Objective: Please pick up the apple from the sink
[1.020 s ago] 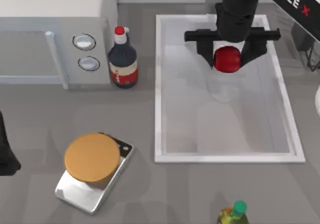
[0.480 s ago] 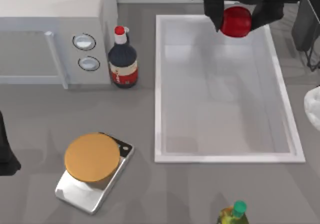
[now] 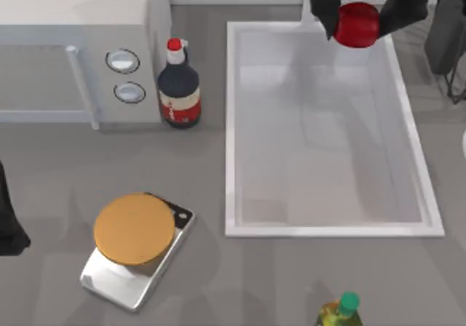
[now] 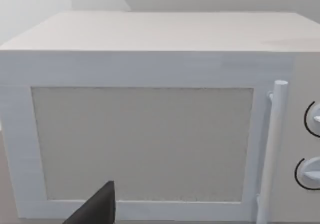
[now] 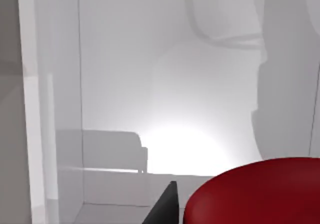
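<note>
The right gripper [image 3: 358, 13] holds the apple [image 3: 357, 25] clamped between its fingers, up over the sink's [image 3: 231, 122] far rim, so the pick looks done. The right wrist view catches the apple [image 5: 260, 191] above the basin; the left wrist view faces the microwave [image 4: 150, 119].

the apple [image 3: 357, 25] is glossy red, held between the black fingers of the right pincer [image 3: 358, 13] over the far end of the white sink [image 3: 231, 122], on a plain grey bench [image 3: 240, 275]. the microwave [image 3: 73, 42] is grey-white with two white dials ringed in black; beside it the dark bottle [image 3: 178, 86] has a red cap and a red-and-white label. near left, a flat orange disc [image 3: 135, 228] sits on a silver scale [image 3: 116, 279], and at the near edge a yellowish bottle [image 3: 341, 311] carries a green cap.
</note>
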Controlling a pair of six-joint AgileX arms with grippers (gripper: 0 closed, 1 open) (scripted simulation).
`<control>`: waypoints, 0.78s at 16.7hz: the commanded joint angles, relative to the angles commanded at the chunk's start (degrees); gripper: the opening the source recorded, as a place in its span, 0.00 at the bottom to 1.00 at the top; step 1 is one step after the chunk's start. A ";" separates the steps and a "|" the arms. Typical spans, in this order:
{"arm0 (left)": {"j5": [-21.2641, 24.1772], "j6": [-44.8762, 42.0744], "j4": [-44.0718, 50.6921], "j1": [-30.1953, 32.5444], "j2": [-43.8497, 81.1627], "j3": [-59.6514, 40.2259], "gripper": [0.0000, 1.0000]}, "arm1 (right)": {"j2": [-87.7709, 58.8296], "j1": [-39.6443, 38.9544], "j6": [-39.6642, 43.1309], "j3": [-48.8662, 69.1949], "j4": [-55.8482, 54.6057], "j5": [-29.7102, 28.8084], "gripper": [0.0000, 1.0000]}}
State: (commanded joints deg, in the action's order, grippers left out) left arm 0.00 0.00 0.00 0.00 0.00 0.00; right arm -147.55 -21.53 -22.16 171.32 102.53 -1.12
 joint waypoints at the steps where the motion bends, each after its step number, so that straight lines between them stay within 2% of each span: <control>1: 0.00 0.00 0.00 0.00 0.00 0.00 1.00 | 2.03 0.90 0.90 -3.05 -0.95 0.04 0.00; 5: 0.00 0.00 0.00 0.00 0.00 0.00 1.00 | 12.83 5.69 5.70 -21.23 -6.02 0.26 0.00; 13: 0.00 0.00 0.00 0.00 0.00 0.00 1.00 | 39.05 17.50 17.50 -68.96 -18.20 0.81 0.00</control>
State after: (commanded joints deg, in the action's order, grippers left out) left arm 0.00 0.00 0.00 0.00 0.00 0.00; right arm -108.50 -4.03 -4.66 102.36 84.33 -0.31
